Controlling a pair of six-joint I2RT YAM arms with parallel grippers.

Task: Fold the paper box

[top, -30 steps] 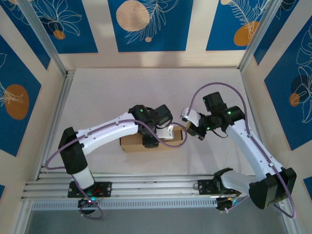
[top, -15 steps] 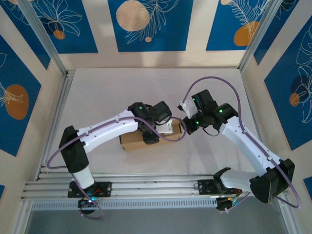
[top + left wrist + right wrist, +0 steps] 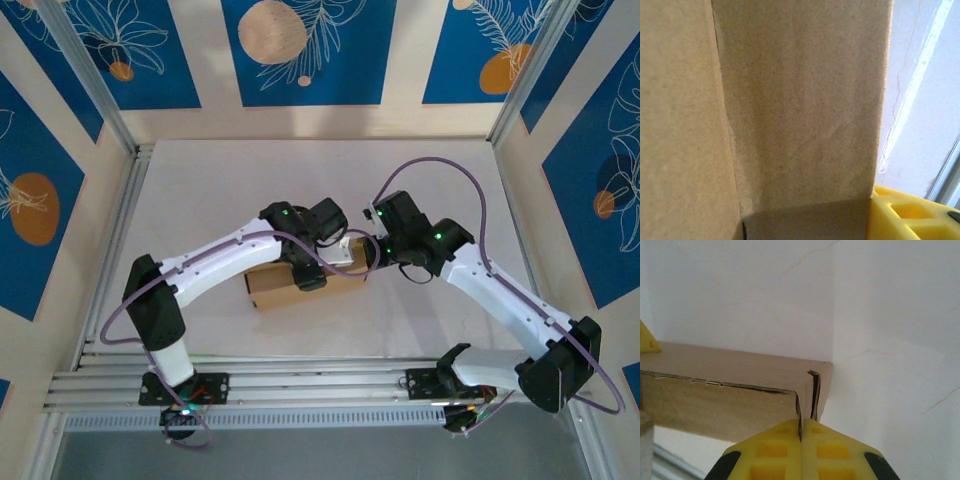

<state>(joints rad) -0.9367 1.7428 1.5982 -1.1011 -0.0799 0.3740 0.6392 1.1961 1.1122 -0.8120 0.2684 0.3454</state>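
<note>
The paper box (image 3: pixel 800 110) is matt brown cardboard, finely speckled and fibrous, faintly creased; its cut edge shows rough, ragged corrugated layers. The fingers (image 3: pixel 772 452) of the right tool (image 3: pixel 801 434) are smooth yellow moulded plastic with a soft sheen. The worktop (image 3: pixel 890 315) is matt white, marked by hairline cracks. The left arm (image 3: pixel 225 258) has a glossy white plastic shell; the rails (image 3: pixel 300 385) are ribbed grey metal.

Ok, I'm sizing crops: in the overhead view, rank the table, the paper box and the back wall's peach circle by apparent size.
1. table
2. paper box, partly under the arms
3. peach circle, nearly the box's visible size; unsure
</note>
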